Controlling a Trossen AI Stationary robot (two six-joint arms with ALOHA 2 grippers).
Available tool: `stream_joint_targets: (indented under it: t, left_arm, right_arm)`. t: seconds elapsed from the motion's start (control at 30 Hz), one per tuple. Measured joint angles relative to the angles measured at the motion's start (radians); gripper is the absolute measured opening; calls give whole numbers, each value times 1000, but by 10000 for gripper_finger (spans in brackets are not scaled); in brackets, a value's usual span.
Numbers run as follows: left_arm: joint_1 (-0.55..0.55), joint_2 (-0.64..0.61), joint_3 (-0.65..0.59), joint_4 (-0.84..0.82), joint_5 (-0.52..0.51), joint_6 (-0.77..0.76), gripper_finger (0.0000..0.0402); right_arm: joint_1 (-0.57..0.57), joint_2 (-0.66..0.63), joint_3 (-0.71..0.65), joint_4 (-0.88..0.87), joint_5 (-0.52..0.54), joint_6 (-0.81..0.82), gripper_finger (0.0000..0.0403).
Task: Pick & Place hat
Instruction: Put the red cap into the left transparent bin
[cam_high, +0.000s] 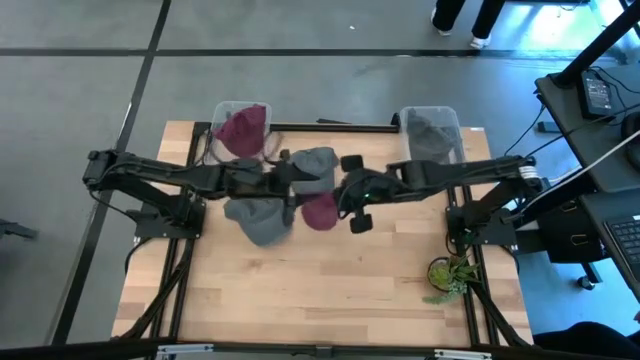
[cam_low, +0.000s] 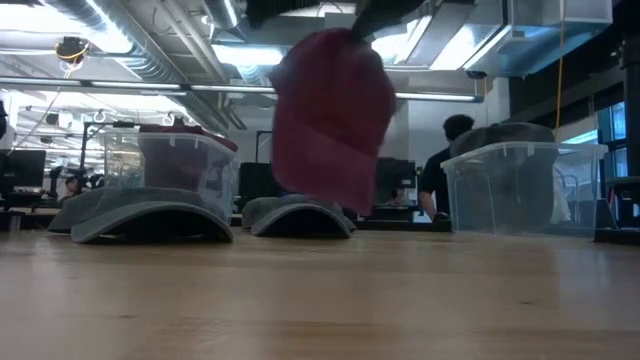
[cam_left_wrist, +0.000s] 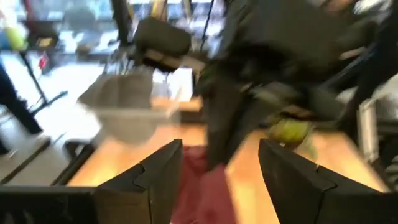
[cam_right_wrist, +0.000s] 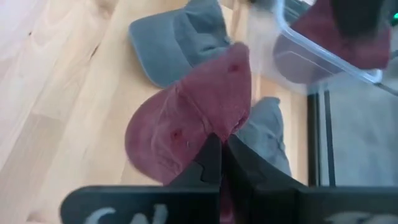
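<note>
A maroon hat (cam_low: 330, 120) hangs over the middle of the table, and my right gripper (cam_right_wrist: 221, 155) is shut on it. In the high view the hat (cam_high: 320, 212) shows just below that gripper (cam_high: 338, 198). My left gripper (cam_left_wrist: 221, 180) stands open right beside it on the left (cam_high: 293, 190), level, with its fingers on either side of the hat's hanging cloth and touching nothing. Two grey hats (cam_high: 262, 220) (cam_high: 315, 165) lie crown up on the table by their brims and rims. My right gripper pinches the maroon hat at an edge of its crown (cam_right_wrist: 214, 134) between the two shut fingers. The fingers slant down from the table's right side. The hat hangs below them, lifted clear of the table, its crown panels spread open (cam_right_wrist: 180, 124).
A clear bin (cam_high: 240, 128) at the far left holds another maroon hat. A second clear bin (cam_high: 432, 135) at the far right holds a grey hat. A small green plant (cam_high: 447, 275) sits near the right front. The near half of the table (cam_high: 320, 300) is bare wood.
</note>
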Motion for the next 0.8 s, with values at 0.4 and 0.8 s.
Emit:
stream_joint_targets:
  t: [0.4,0.8]
  left_arm:
    - [0,144,63,-99,2,-29,207]
    - [0,140,63,-103,22,-66,159]
  right_arm:
    - [36,21,0,50,54,1,6]
    - [36,20,0,48,80,8,6]
